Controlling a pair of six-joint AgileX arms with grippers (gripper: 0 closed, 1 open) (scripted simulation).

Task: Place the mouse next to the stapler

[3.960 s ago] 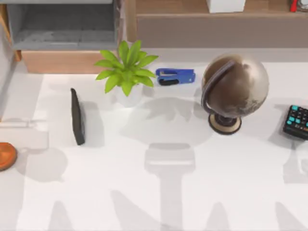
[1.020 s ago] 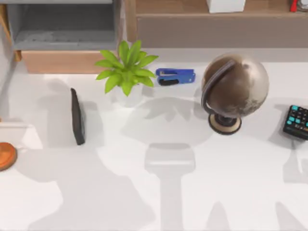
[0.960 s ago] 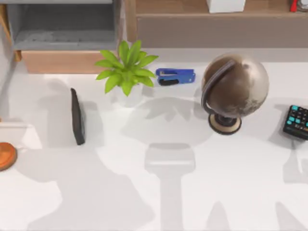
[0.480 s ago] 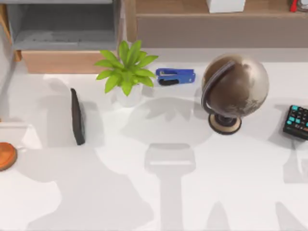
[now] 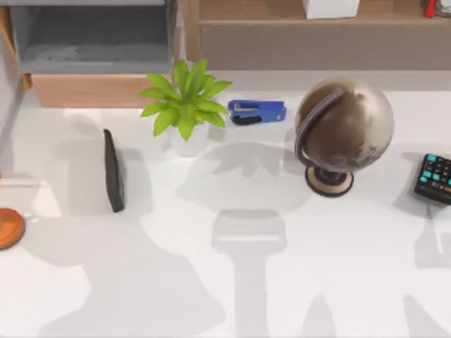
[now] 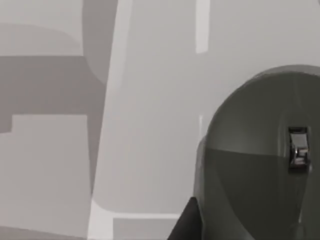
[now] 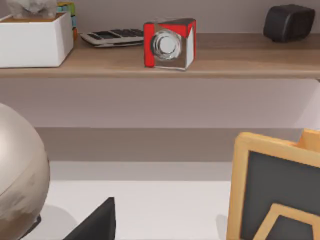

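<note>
On the bench (image 5: 211, 282) we see a green plant (image 5: 184, 98) in a white pot, a brown globe (image 5: 344, 127) on its stand w/ a teal-keyed black keypad (image 5: 434, 177) nr it, and a thin black slab (image 5: 113, 169) on edge. On the shelf (image 7: 225, 65): a red-white cube (image 7: 169, 44) btw a white box (image 7: 32, 39) and a black speaker (image 7: 290, 22).

Colour rundown: stapler (image 5: 257, 111) is bright blue with a black underside, plant (image 5: 184, 98) is lime green in a white pot, globe (image 5: 344, 125) is mottled brown and tan, keypad (image 5: 434, 178) is black with teal keys, table (image 5: 211, 282) is plain white, and the cube (image 7: 169, 43) is red and white.
</note>
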